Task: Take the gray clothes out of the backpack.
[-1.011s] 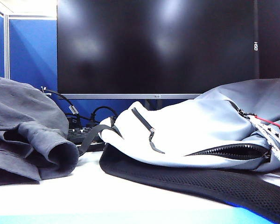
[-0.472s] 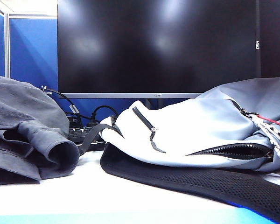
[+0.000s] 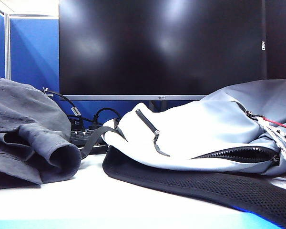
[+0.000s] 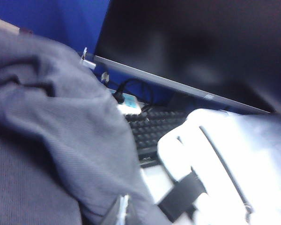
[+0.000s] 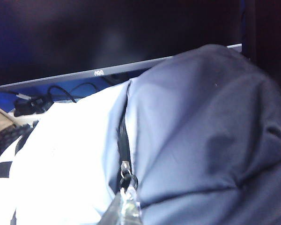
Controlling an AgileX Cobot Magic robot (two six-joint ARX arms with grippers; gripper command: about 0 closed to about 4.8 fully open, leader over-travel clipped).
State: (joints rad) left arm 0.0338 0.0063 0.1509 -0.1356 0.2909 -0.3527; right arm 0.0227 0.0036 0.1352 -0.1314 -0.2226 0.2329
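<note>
The gray clothes (image 3: 28, 133) lie crumpled on the table at the left, outside the backpack (image 3: 200, 129), with a rolled sleeve opening facing forward. The pale backpack lies on its side at the right, black mesh back (image 3: 205, 183) underneath, side zipper (image 3: 233, 153) partly open. Neither gripper shows in the exterior view. In the left wrist view my left gripper (image 4: 122, 212) is shut and empty, just in front of the gray clothes (image 4: 61, 126). In the right wrist view my right gripper (image 5: 126, 208) is shut and empty, before the backpack (image 5: 75, 154) by a zipper pull (image 5: 125, 174).
A big dark monitor (image 3: 157, 47) stands behind everything. A black keyboard (image 4: 154, 129) and cables (image 3: 71, 107) lie between the clothes and the backpack. A black strap (image 3: 93, 138) trails from the bag. A patterned strap with red cord (image 3: 276, 126) hangs at the right. A blue partition (image 3: 31, 52) is behind.
</note>
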